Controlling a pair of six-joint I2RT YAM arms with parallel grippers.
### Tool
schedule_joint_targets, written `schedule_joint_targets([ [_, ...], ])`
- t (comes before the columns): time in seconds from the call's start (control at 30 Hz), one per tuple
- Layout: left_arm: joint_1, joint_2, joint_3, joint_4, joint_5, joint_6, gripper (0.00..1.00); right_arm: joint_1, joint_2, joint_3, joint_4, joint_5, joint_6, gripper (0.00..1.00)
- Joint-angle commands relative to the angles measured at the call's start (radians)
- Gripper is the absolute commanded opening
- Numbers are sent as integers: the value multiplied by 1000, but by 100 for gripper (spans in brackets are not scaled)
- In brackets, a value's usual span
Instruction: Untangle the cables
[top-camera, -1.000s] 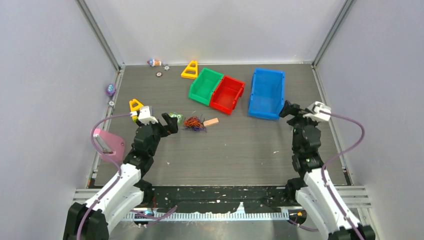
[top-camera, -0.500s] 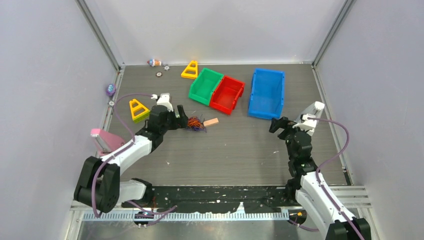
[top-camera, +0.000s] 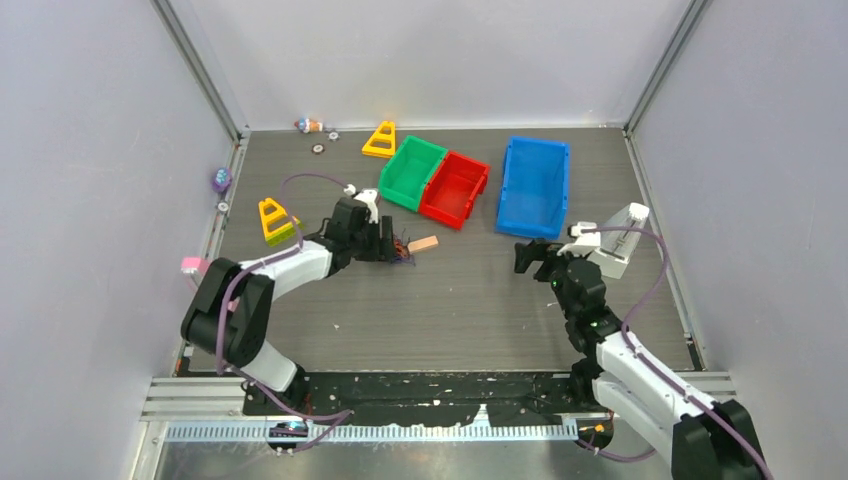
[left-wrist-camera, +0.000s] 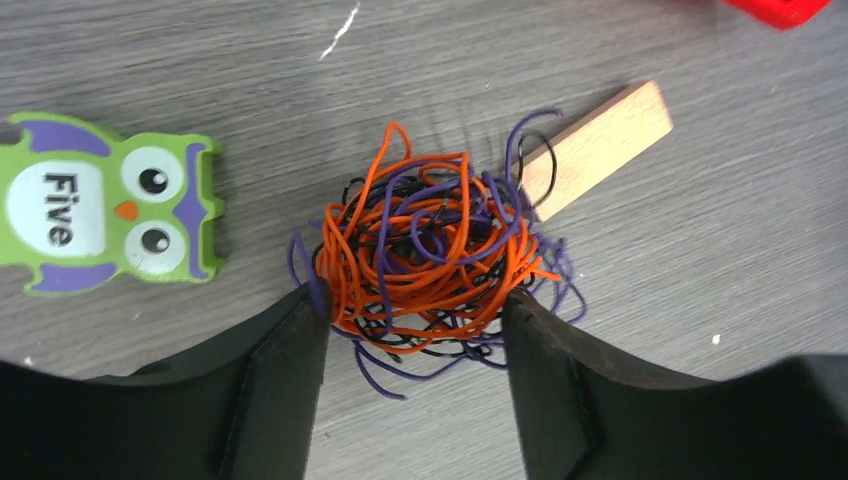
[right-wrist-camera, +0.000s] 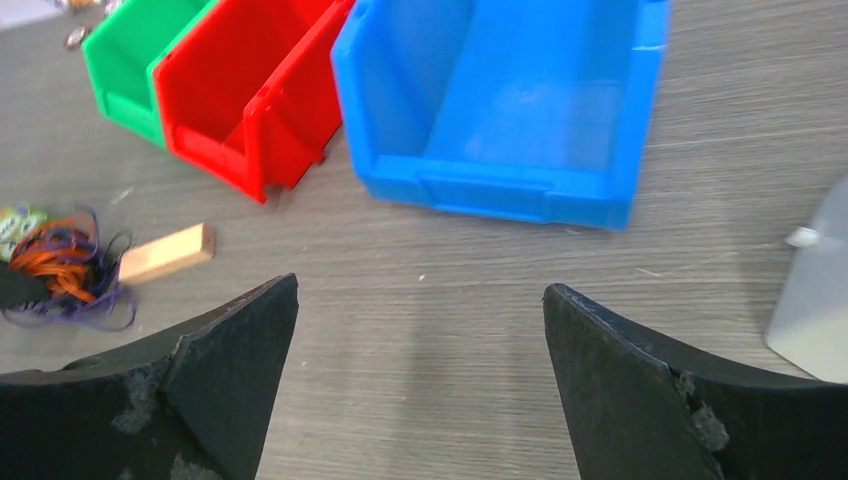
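The cables (left-wrist-camera: 430, 250) are one small clump of thin orange, purple and black strands lying on the grey table (top-camera: 470, 300); the same cables (top-camera: 402, 247) show left of centre in the top view, and as a small cables clump (right-wrist-camera: 62, 265) at the left edge of the right wrist view. My left gripper (left-wrist-camera: 415, 300) is low over the table with its jaws apart, one fingertip at each side of the clump's near edge, touching the outer strands. In the top view, the left gripper (top-camera: 388, 243) covers part of the clump. My right gripper (right-wrist-camera: 420, 287) stands wide open over bare table, well right of the clump; it is the right gripper (top-camera: 530, 255) in the top view.
A wooden block (left-wrist-camera: 600, 145) lies against the clump's far right side. A green owl tile (left-wrist-camera: 100, 205) lies to its left. Green (top-camera: 411, 172), red (top-camera: 455, 188) and blue (top-camera: 535, 185) bins stand behind. Two yellow triangles (top-camera: 275, 218) (top-camera: 381, 140) stand on the left and at the back.
My left arm has stretched forward and right to the clump, and its jaws have narrowed around it. My right arm has swung left and lower, to just in front of the blue bin.
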Motion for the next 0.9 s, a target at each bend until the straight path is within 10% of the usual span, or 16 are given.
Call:
schedule_joint_targets([
  [0.0, -1, 77, 87, -80, 102, -3, 44, 83, 72, 82, 74, 19, -89, 99],
  [0.13, -1, 51, 75, -53, 139, 7, 0, 168, 167, 118, 116, -32, -139, 100],
  [0.5, -6, -151, -124, 314, 434, 10, 0, 265, 318, 145, 301, -388, -181, 96],
  [0.87, -93, -103, -91, 352, 499, 31, 0, 276, 378, 129, 467, -635, -106, 94],
])
